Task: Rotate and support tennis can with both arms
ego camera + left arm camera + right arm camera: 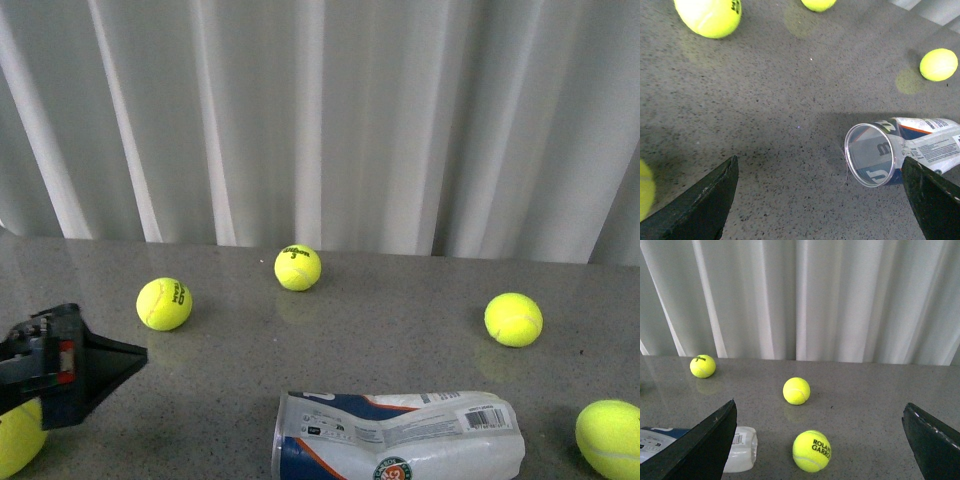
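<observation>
Because the can (400,440) lies on its side at the bench's (400,330) front edge, open mouth toward the left pincer (820,162), both that and the right pincer (820,405) hang wide open and empty, apparently poised to take either end.

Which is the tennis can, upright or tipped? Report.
Tipped: the tennis can lies on its side on the table; the left wrist view shows its open mouth facing sideways.

On your grey table (400,350), before a white curtain (350,120), lay a left ball (164,304), far ball (298,268), right ball (513,319), near-right ball (608,438) and, seemingly, a cropped near-left ball (15,442).
</observation>
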